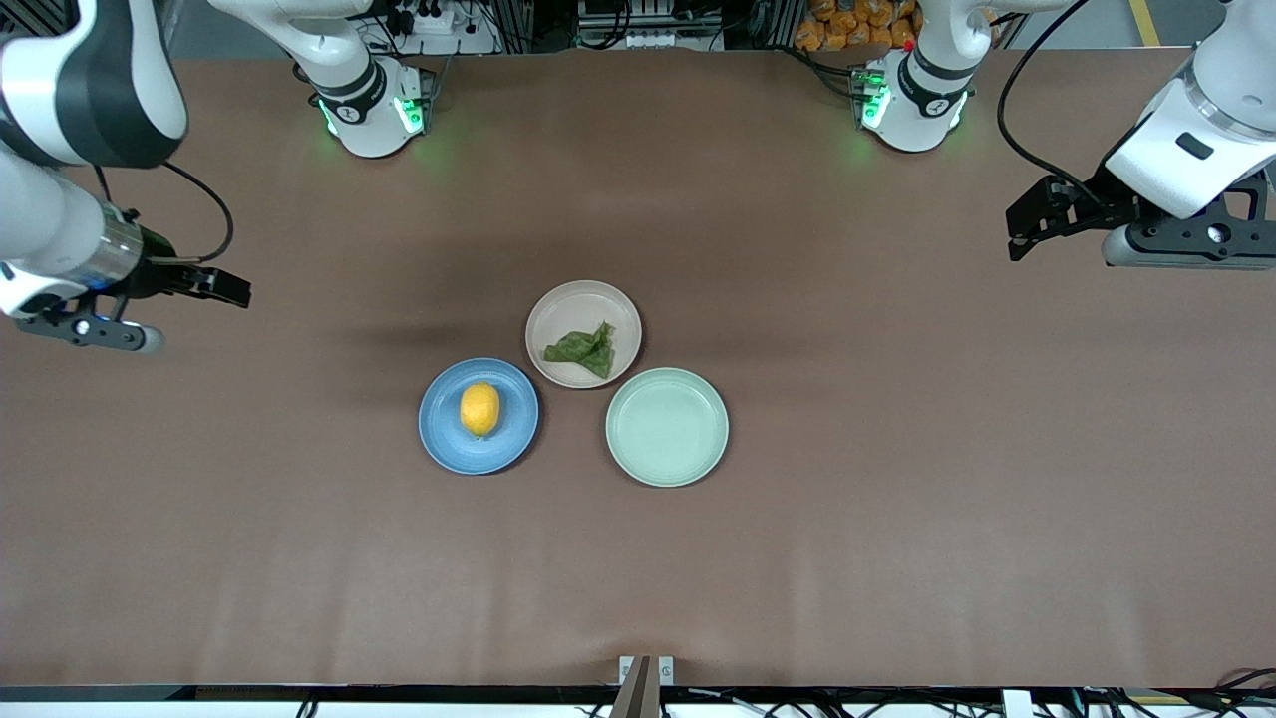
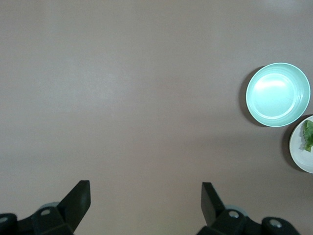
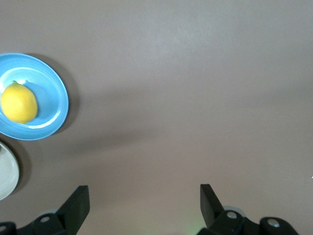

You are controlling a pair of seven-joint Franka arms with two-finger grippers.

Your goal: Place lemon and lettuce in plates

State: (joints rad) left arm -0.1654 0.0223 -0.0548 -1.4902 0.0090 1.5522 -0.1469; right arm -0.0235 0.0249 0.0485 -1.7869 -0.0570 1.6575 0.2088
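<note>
Task looks complete: lemon (image 1: 479, 409) sits in the blue plate (image 1: 447, 439), lettuce (image 1: 582, 349) in the beige plate (image 1: 568, 302) at its 1 o'clock. Left gripper (image 1: 1019, 232) waits and right gripper (image 1: 224, 286) still moves over bare table ends, both wide open and empty.

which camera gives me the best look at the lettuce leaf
The front view: the whole lettuce lies in the beige-pink plate. The left wrist view catches only a cut-off piece at its edge; the right wrist view shows none of the leaf.

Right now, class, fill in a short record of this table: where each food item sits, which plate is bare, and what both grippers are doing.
lemon: on the blue plate
lettuce: on the beige-pink plate
mint-green plate: holds nothing
left gripper: open, over bare table at the left arm's end
right gripper: open, over bare table at the right arm's end
task state: both items plated
</note>
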